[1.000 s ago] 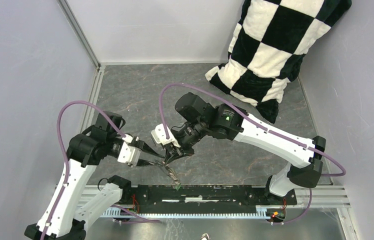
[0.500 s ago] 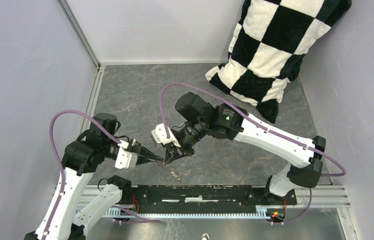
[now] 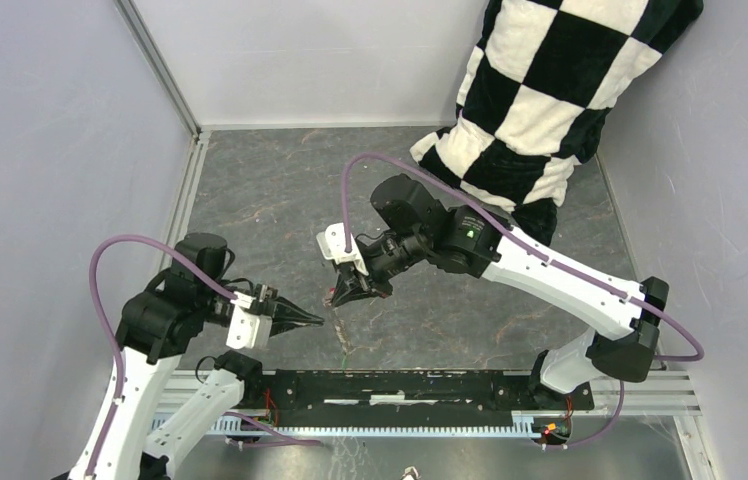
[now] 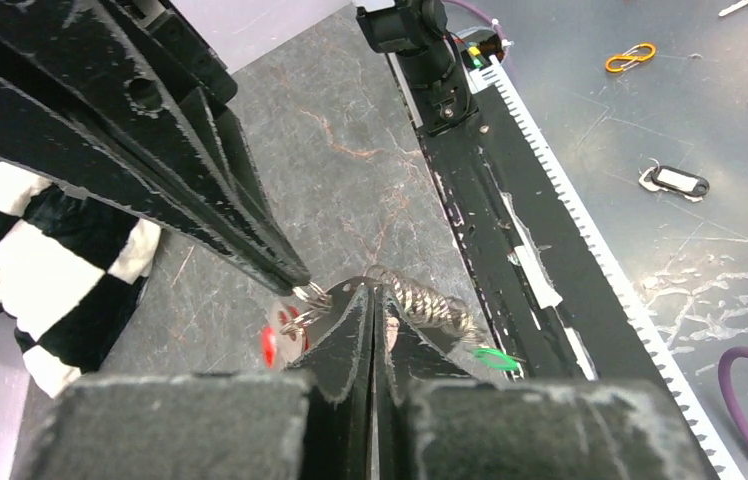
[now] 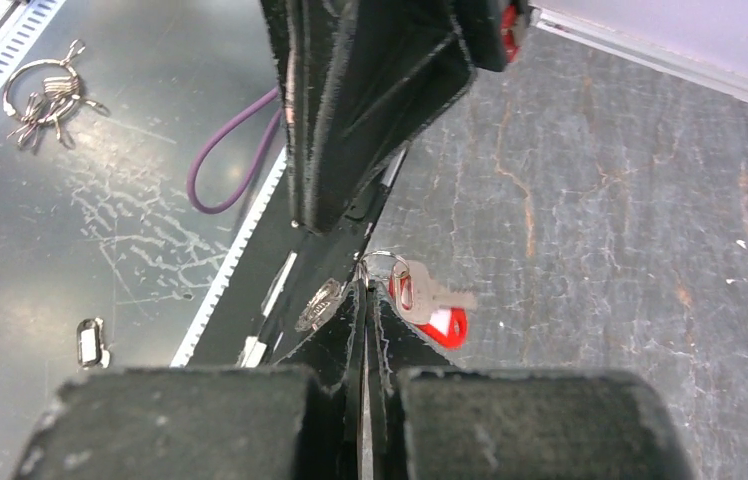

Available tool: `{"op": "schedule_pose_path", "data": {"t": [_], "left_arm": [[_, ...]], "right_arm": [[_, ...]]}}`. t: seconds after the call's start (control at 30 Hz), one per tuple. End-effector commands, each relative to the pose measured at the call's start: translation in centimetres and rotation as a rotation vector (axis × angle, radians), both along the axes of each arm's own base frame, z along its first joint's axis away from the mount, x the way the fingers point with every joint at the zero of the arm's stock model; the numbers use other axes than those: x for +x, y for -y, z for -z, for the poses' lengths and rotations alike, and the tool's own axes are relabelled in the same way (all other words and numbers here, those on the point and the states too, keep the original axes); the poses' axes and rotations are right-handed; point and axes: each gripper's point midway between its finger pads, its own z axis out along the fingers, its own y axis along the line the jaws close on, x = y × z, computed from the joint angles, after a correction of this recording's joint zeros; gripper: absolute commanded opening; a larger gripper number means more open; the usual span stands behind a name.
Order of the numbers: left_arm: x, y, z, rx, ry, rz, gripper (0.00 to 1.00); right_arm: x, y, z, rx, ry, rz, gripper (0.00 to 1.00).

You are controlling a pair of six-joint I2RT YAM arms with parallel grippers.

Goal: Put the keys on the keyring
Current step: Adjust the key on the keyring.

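Observation:
My right gripper (image 3: 336,298) is shut on the small ring (image 5: 380,264) of the keyring, well above the grey table. A silver key with a red tag (image 5: 442,318) hangs on that ring. The keyring's metal coil (image 4: 428,303) runs off to the side, with a green key head (image 4: 495,357) at its far end. In the left wrist view the right gripper's fingertips (image 4: 285,272) pinch the ring. My left gripper (image 3: 318,320) is shut, its tips right beside the ring and in front of the coil. Nothing shows between its pads.
A black-and-white checkered cushion (image 3: 550,100) leans in the back right corner. A black rail (image 3: 420,385) runs along the table's near edge. On the metal floor below it lie loose key tags (image 4: 675,181), an orange clip (image 4: 630,57) and a key bunch (image 5: 45,95).
My left gripper has closed and its tips have hardly moved. The right gripper has moved slightly toward the back with the ring, pulling the coil along.

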Motion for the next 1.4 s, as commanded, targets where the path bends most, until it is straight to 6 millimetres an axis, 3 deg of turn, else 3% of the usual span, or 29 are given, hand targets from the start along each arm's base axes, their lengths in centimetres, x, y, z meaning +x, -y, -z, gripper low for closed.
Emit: {"op": "schedule_pose_path", "data": {"t": [0.0, 0.2, 0.37, 0.53, 0.7, 0.87, 1.0, 1.23, 1.37], "left_arm": [[-0.2, -0.1, -0.6, -0.014, 0.083, 0.01, 0.02], [0.2, -0.4, 0.0, 0.002, 0.173, -0.002, 0.02], [2.5, -0.4, -1.3, -0.021, 0.268, -0.109, 0.08], [3.8, -0.9, -1.8, -0.055, 0.401, -0.192, 0.42], [3.5, -0.7, -1.3, -0.041, 0.328, -0.177, 0.54], [3.2, -0.1, -1.8, -0.045, 0.126, -0.173, 0.49], [3.3, 0.3, -2.4, -0.056, -0.006, -0.195, 0.42], [2.1, 0.2, -3.3, -0.066, -0.038, -0.167, 0.44], [2.4, 0.6, -4.0, -0.079, -0.056, -0.15, 0.44]], "right_arm": [[0.5, -0.4, -3.1, 0.117, 0.032, 0.033, 0.0], [0.4, -0.1, -3.1, 0.122, 0.022, 0.035, 0.0], [0.1, 0.0, -2.4, 0.101, 0.011, 0.022, 0.0], [-0.1, 0.1, -1.8, 0.081, 0.003, 0.008, 0.0], [0.1, -0.1, -1.7, 0.08, 0.003, 0.006, 0.0], [0.5, -0.5, -1.9, 0.098, 0.01, 0.035, 0.0], [1.0, -0.5, -3.2, 0.209, 0.011, 0.107, 0.0], [1.4, 1.2, -7.1, 0.542, -0.028, 0.254, 0.0], [1.1, 1.8, -8.0, 0.652, -0.111, 0.28, 0.0]]}}
